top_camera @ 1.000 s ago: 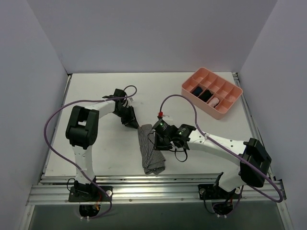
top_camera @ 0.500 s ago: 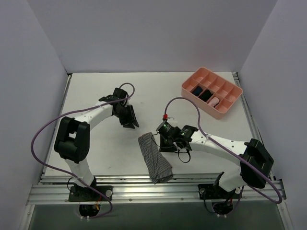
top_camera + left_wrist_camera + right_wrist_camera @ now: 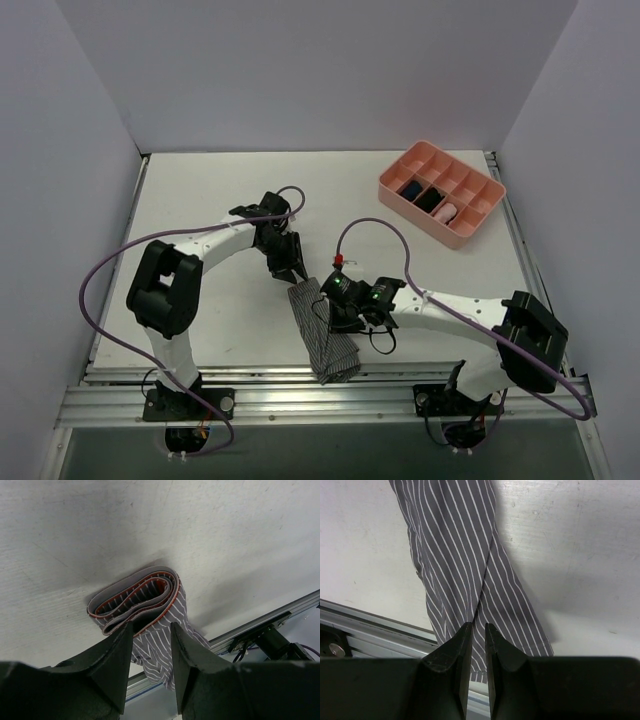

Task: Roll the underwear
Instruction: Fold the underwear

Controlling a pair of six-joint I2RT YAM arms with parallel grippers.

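Observation:
The underwear (image 3: 322, 335) lies as a long folded strip of grey striped cloth, running from mid-table to the near edge. Its far end is folded over, and there the waistband (image 3: 134, 601) shows an orange-red trim. My left gripper (image 3: 291, 266) hovers at that far end, open, its fingertips (image 3: 128, 630) just short of the fold and holding nothing. My right gripper (image 3: 336, 312) stands over the strip's middle. In the right wrist view its jaws (image 3: 477, 626) are almost together above the flat cloth (image 3: 455, 555), with nothing pinched between them.
A pink divided tray (image 3: 418, 217) with small rolled bundles sits at the back right. An aluminium rail (image 3: 260, 397) runs along the near table edge, and the strip's near end reaches it. Purple cables loop over both arms. White walls close in three sides.
The left gripper swung right and nearer, up to the strip's far end, and opened wider. The strip slid toward the near edge, its far end now folded. The right gripper followed.

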